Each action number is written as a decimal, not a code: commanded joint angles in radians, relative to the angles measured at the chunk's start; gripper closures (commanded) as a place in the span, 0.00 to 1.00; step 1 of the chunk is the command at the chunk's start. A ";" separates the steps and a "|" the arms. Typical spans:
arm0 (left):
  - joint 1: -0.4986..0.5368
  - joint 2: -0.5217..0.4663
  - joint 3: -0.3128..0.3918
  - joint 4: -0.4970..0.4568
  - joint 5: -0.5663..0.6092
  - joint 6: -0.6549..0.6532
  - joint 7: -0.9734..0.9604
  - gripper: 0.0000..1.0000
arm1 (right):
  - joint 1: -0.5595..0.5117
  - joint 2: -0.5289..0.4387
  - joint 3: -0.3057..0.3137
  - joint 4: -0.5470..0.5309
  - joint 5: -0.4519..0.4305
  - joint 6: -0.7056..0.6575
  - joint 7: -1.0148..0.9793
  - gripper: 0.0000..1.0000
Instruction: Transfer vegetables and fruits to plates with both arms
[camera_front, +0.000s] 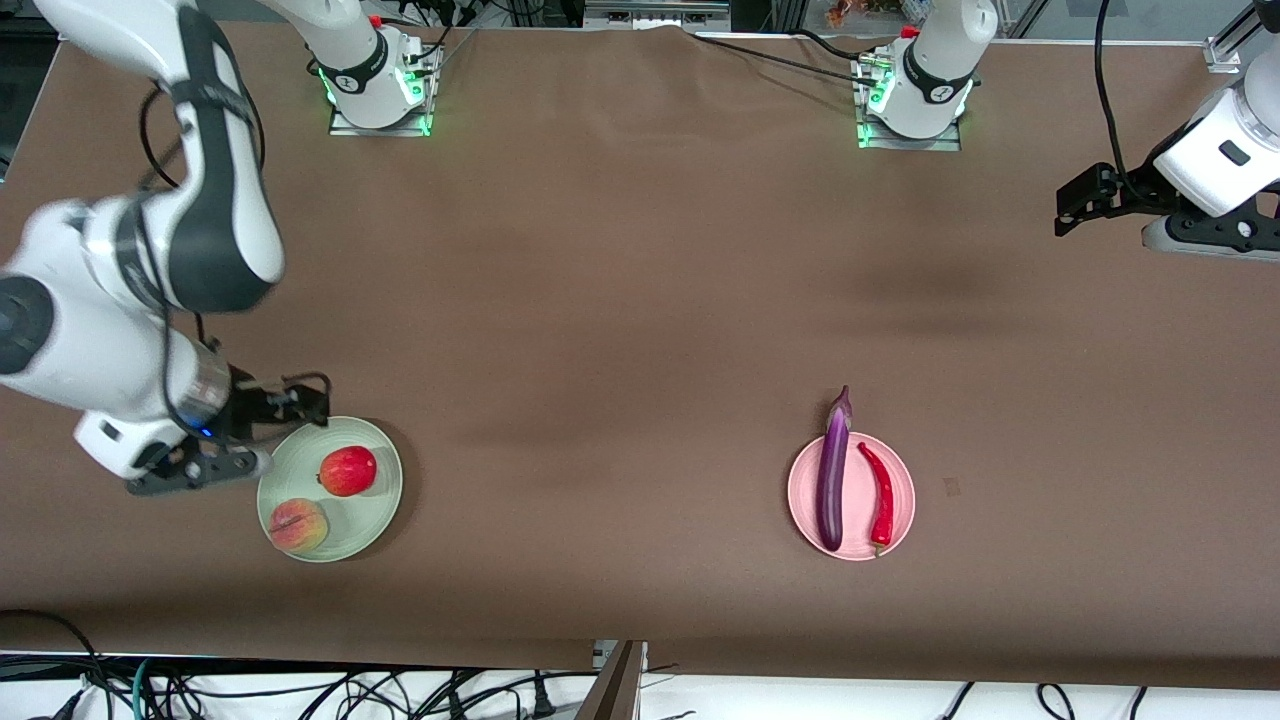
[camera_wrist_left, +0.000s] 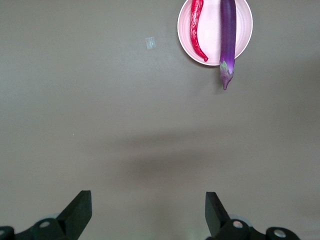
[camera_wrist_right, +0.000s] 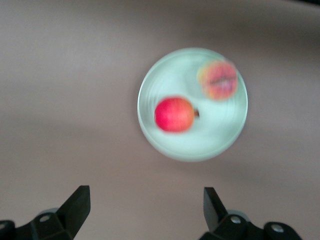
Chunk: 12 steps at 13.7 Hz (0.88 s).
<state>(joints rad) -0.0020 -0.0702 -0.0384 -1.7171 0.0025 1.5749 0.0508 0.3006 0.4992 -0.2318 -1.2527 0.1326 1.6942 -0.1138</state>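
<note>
Two plates sit on the worktop: one pale green plate (camera_front: 378, 520) and one pale pink plate (camera_front: 902, 500). Two fruits: one peach (camera_front: 298, 526) and one round red fruit (camera_front: 348, 471). Two vegetables: one purple eggplant (camera_front: 832, 472) and one red chili pepper (camera_front: 881, 493).

I look down on a round pale green plastic plate (camera_wrist_right: 165, 142) lying on a plain brown table (camera_wrist_right: 60, 90). On it sit a round red fruit (camera_wrist_right: 173, 114) and a round orange-pink peach (camera_wrist_right: 218, 80), slightly apart. My right gripper (camera_wrist_right: 145, 207) has its black fingers (camera_wrist_right: 77, 205) spread wide, empty.
</note>
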 joint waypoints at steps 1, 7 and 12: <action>0.002 0.000 -0.001 0.013 -0.010 -0.015 0.024 0.00 | -0.024 -0.130 0.017 -0.034 -0.025 -0.140 0.002 0.00; 0.002 0.000 -0.001 0.013 -0.010 -0.015 0.024 0.00 | -0.170 -0.365 0.103 -0.191 -0.108 -0.275 -0.006 0.00; 0.004 0.000 0.000 0.011 -0.010 -0.021 0.027 0.00 | -0.221 -0.441 0.173 -0.275 -0.183 -0.258 -0.010 0.00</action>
<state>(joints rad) -0.0023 -0.0702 -0.0395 -1.7168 0.0025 1.5712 0.0513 0.1171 0.0961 -0.1262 -1.4774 -0.0237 1.4198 -0.1269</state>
